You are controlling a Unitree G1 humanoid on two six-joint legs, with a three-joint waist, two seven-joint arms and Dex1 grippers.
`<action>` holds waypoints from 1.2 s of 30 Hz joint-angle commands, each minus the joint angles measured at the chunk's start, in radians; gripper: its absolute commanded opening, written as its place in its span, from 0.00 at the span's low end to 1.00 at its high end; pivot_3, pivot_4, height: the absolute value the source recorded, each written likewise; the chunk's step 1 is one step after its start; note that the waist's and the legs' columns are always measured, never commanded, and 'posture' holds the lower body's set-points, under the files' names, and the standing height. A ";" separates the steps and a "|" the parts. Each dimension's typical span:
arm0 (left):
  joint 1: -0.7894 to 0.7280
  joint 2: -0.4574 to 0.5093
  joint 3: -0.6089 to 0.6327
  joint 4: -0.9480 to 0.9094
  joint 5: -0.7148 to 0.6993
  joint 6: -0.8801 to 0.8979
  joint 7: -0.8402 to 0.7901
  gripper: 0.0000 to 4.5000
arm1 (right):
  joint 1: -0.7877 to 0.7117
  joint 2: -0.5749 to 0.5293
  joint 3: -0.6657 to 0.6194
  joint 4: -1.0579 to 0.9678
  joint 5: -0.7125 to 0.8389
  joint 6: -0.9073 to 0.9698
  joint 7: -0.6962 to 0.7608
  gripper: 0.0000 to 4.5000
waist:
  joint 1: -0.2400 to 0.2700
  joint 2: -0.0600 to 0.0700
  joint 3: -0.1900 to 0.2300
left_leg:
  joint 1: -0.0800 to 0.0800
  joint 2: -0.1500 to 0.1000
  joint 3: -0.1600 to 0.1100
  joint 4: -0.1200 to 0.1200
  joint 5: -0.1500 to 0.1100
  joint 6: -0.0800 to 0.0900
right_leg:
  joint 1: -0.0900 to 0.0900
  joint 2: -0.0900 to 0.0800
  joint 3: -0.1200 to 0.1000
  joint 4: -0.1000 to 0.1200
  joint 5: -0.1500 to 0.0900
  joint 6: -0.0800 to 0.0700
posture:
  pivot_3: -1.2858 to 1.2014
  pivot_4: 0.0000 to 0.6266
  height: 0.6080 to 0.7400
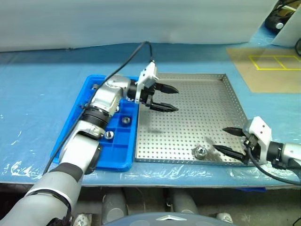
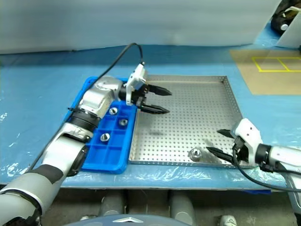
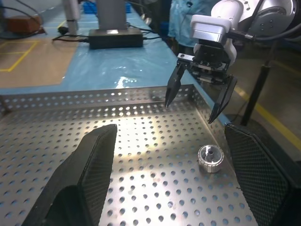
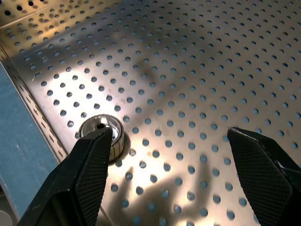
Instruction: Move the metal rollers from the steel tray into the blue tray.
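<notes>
One metal roller (image 1: 199, 151) lies near the front rim of the steel tray (image 1: 197, 103), also seen as roller (image 3: 210, 158) and roller (image 4: 102, 134). My right gripper (image 1: 220, 138) hovers open just right of it, fingers pointing left, nothing between them. My left gripper (image 1: 177, 99) is open and empty above the steel tray's left part, pointing right. The blue tray (image 2: 106, 162) sits against the steel tray's left rim and holds several rollers (image 2: 113, 111), (image 2: 122, 122), (image 2: 105, 137) in separate compartments. The left wrist view shows the right gripper (image 3: 189, 112) facing it.
Both trays rest on a blue plastic sheet (image 1: 42, 99) covering the table. A black cable (image 1: 127, 61) loops over my left arm. A brown board with yellow tape (image 1: 273, 63) lies at the far right. The table's front edge runs just below the trays.
</notes>
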 commanded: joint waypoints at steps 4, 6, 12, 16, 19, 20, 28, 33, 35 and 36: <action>0.026 -0.003 -0.009 -0.047 0.015 -0.009 -0.044 0.85 | 0.029 0.034 0.043 -0.109 0.021 0.019 -0.076 0.89 | -0.030 0.001 -0.001 | 0.001 0.000 0.003 0.002 -0.002 0.003 | 0.001 -0.001 0.002 -0.002 0.000 0.001 | 0.32 0.24 1.00; 0.043 0.004 -0.008 -0.072 0.014 0.005 -0.044 0.85 | 0.020 0.038 0.078 -0.135 0.031 0.031 -0.091 0.89 | -0.033 0.001 -0.001 | 0.001 0.000 0.003 0.002 -0.002 0.003 | 0.001 -0.001 0.001 -0.002 0.000 0.001 | 0.33 0.24 1.00; 0.105 0.030 -0.004 -0.167 0.007 0.062 -0.017 0.85 | -0.056 0.051 0.199 -0.176 0.050 0.061 -0.134 0.89 | -0.030 0.002 -0.001 | 0.000 0.000 0.003 0.001 -0.003 0.005 | 0.001 -0.001 0.001 -0.003 0.000 0.001 | 0.34 0.24 1.00; 0.156 0.052 -0.012 -0.248 0.003 0.106 -0.001 0.85 | -0.055 0.038 0.246 -0.167 0.042 0.056 -0.126 0.89 | -0.025 0.002 -0.001 | 0.000 0.000 0.004 0.001 -0.004 0.006 | 0.001 -0.001 0.001 -0.004 0.000 0.001 | 0.35 0.24 1.00; 0.190 0.066 -0.015 -0.303 -0.002 0.138 0.010 0.85 | -0.038 0.026 0.233 -0.129 0.040 0.046 -0.116 0.89 | -0.020 0.002 -0.001 | 0.000 0.000 0.004 0.001 -0.004 0.006 | 0.001 -0.002 0.001 -0.004 0.000 0.001 | 0.36 0.24 1.00; 0.198 0.069 -0.016 -0.316 -0.004 0.147 0.014 0.85 | -0.030 0.018 0.235 -0.112 0.026 0.030 -0.112 0.89 | -0.020 0.002 -0.001 | 0.000 0.000 0.004 0.001 -0.004 0.006 | 0.001 -0.002 0.001 -0.004 0.000 0.001 | 0.36 0.24 1.00; 0.227 0.080 -0.027 -0.360 0.008 0.153 0.043 0.85 | -0.036 0.032 0.320 -0.033 -0.016 -0.032 -0.113 0.89 | -0.014 0.003 -0.002 | 0.001 0.000 0.005 0.001 -0.004 0.006 | 0.001 -0.002 0.001 -0.004 0.000 0.002 | 0.36 0.24 1.00; 0.234 0.088 -0.024 -0.377 0.004 0.161 0.060 0.85 | -0.032 0.043 0.371 0.019 -0.037 -0.072 -0.113 0.89 | -0.009 0.002 -0.002 | 0.001 0.000 0.005 0.000 -0.004 0.006 | 0.001 -0.002 0.001 -0.004 0.000 0.002 | 0.37 0.24 1.00; 0.241 0.093 -0.024 -0.389 0.002 0.164 0.064 0.85 | -0.029 0.039 0.375 0.043 -0.043 -0.088 -0.111 0.89 | -0.009 0.002 -0.002 | 0.001 0.000 0.005 0.000 -0.004 0.006 | 0.001 -0.002 0.001 -0.004 0.000 0.002 | 0.37 0.24 1.00; 0.245 0.095 -0.024 -0.396 0.000 0.166 0.067 0.85 | -0.030 0.036 0.373 0.054 -0.043 -0.095 -0.110 0.89 | -0.008 0.002 -0.003 | 0.001 0.000 0.005 0.000 -0.004 0.006 | 0.001 -0.002 0.001 -0.004 0.000 0.002 | 0.37 0.24 1.00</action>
